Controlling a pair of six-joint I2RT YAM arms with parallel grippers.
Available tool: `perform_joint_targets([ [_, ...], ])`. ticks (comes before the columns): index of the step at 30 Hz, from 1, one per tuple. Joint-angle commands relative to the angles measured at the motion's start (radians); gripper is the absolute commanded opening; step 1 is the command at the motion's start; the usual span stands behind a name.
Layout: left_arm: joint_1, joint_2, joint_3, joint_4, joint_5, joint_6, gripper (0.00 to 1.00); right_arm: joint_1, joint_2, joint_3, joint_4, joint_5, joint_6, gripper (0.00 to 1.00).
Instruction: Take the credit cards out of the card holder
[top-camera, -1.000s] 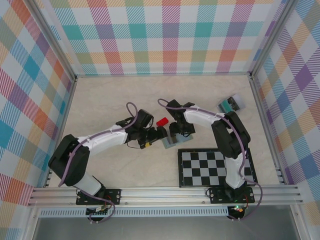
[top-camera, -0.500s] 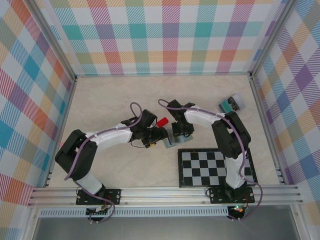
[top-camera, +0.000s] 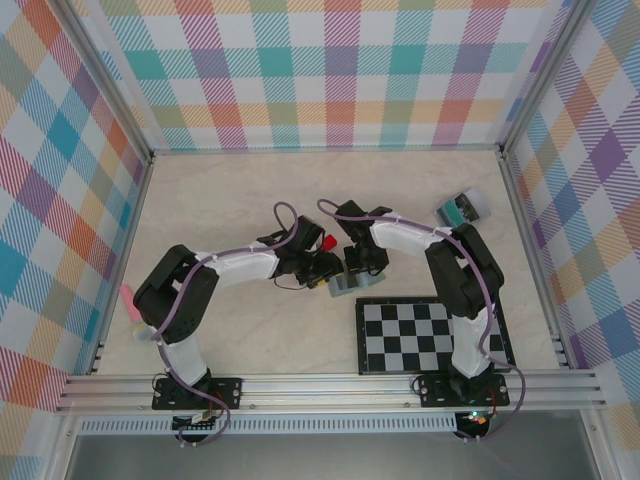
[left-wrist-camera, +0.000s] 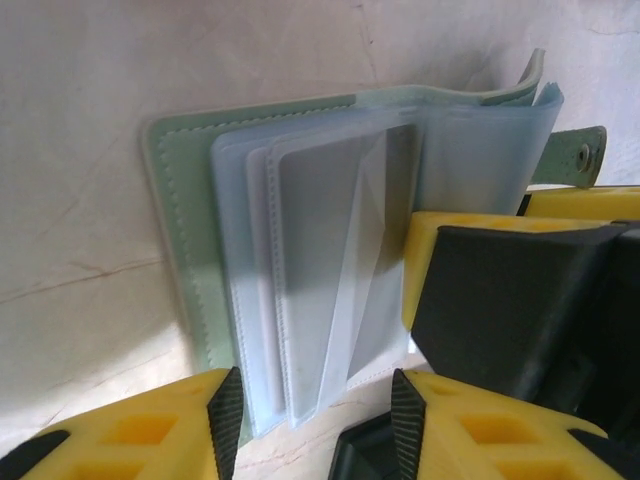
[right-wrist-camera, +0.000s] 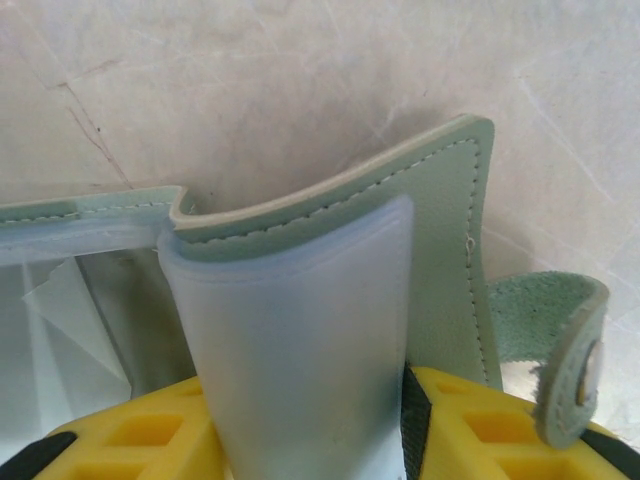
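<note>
Nearest, both arm bases are bolted to the rail (top-camera: 330, 385). Just beyond the right base the checkerboard (top-camera: 432, 335) lies flat on the table (top-camera: 220, 200). A pink thing (top-camera: 131, 305) shows by the left wall, beside the left arm's elbow. What it is cannot be told.

Just past the checkerboard's far left corner lies the card holder (left-wrist-camera: 180, 200), open with its green cover on the table. Both arms meet over it, the left gripper (left-wrist-camera: 315, 425) reaching in from the left and the right gripper (right-wrist-camera: 300, 430) from the right.

In the left wrist view the clear sleeves (left-wrist-camera: 320, 250) fan up from the cover. Their near edge stands between the left gripper's black pads (left-wrist-camera: 228, 420), close to the left one but clear of the right. The pads only bracket it. A grey panel sits inside the sleeves, and any print on it is too blurred to read. The right gripper's yellow-and-black finger lies over the sleeves' right half. Beyond it the tab (left-wrist-camera: 575, 155) sticks out, with a metal snap (left-wrist-camera: 583, 155) on it.

In the right wrist view the right gripper grasps one panel of the card holder. A frosted sleeve backed by the green cover fills the gap between the yellow fingers and touches both. The cover bows up off the table, and the tab curls just beside the right-hand finger.

Farther off, the red block (top-camera: 322, 242) sits just beyond the grippers, close to the left wrist. The clear box (top-camera: 462, 208) with teal contents stands well apart, near the right wall, and any label on it is too small to read. Plaid walls (top-camera: 330, 70) close the far side.
</note>
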Motion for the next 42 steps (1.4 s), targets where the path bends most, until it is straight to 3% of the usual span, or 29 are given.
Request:
perform_joint_targets([
  [1,-0.014,0.018,0.028,0.028,0.023,-0.009,0.44,0.011,0.016,-0.043,-0.031,-0.073,0.003,0.44],
  [17,-0.014,0.047,0.025,0.054,0.027,-0.021,0.37,0.011,0.024,-0.047,-0.022,-0.089,0.008,0.43],
  [29,-0.014,0.061,0.005,0.077,0.031,-0.035,0.4,0.011,0.034,-0.042,-0.02,-0.093,0.007,0.42],
  [38,-0.017,0.048,0.006,0.006,-0.046,-0.018,0.4,0.011,0.039,-0.043,-0.019,-0.095,0.004,0.42],
  [42,-0.018,0.061,0.002,0.047,-0.005,-0.019,0.37,0.011,0.04,-0.041,-0.019,-0.095,0.003,0.41],
])
